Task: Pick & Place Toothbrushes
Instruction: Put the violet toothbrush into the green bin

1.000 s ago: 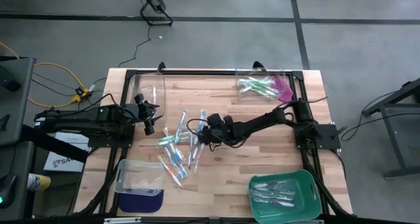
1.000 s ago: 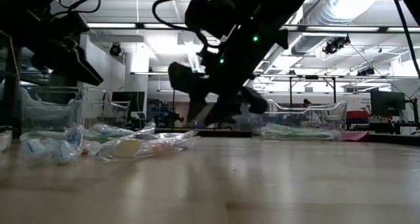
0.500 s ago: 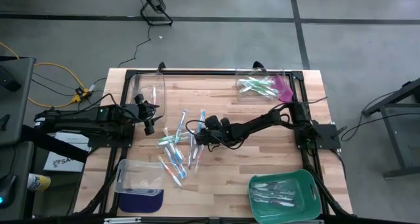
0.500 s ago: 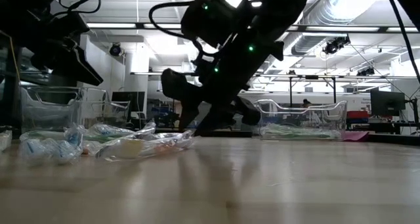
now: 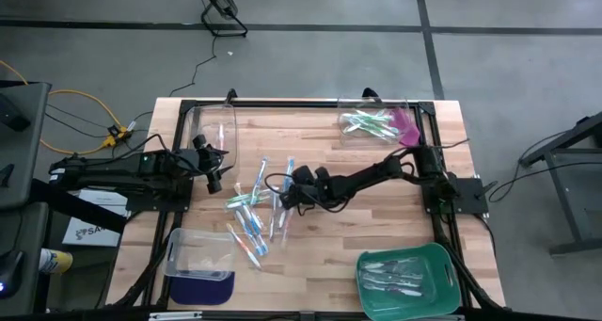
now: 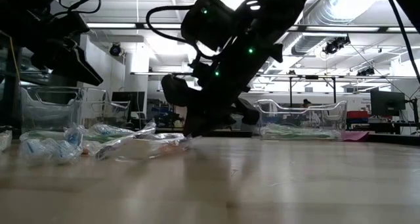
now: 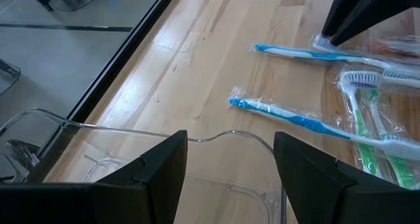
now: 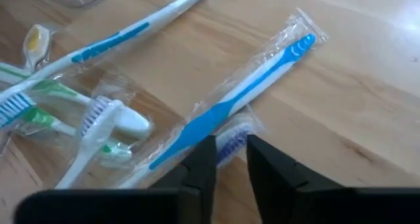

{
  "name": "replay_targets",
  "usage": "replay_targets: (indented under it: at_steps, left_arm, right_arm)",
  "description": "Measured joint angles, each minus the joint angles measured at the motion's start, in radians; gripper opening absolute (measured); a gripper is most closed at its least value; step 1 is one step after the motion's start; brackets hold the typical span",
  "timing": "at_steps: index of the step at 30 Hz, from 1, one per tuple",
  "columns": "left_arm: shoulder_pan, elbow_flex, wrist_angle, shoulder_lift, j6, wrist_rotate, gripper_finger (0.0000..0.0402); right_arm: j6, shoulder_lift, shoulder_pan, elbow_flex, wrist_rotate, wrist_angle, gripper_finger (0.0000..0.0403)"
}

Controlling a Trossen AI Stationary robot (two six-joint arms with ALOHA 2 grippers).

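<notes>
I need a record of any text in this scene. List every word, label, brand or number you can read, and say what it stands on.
None can be read.
White sheet beside the table's left edge: it carries dark print, too small to read.
Wrapped toothbrushes on the table: no lettering shows on the wrappers or handles.
Clear bins and green tray: no labels show.

Wrapped blue, green and white toothbrushes (image 5: 254,217) lie scattered flat mid-table
</notes>
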Motion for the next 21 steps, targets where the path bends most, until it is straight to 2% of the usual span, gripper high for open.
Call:
replay_targets:
  at_steps: [6,12,21]
  left_arm:
    - [0.000,0.000,0.000,0.000,0.000,0.000,0.0221]
    - [0.000,0.000,-0.001,0.000,0.000,0.000,0.0221]
    - [0.000,0.000,-0.009,0.000,0.000,0.000,0.0221]
  right_arm:
    - [-0.070,0.000,-0.001,0.000,0.007,-0.002,0.0008]
    - [-0.152,-0.042,0.000,-0.002,0.057,-0.007,0.0003]
    - [-0.313,-0.223,0.060,-0.001,0.135,-0.019,0.0003]
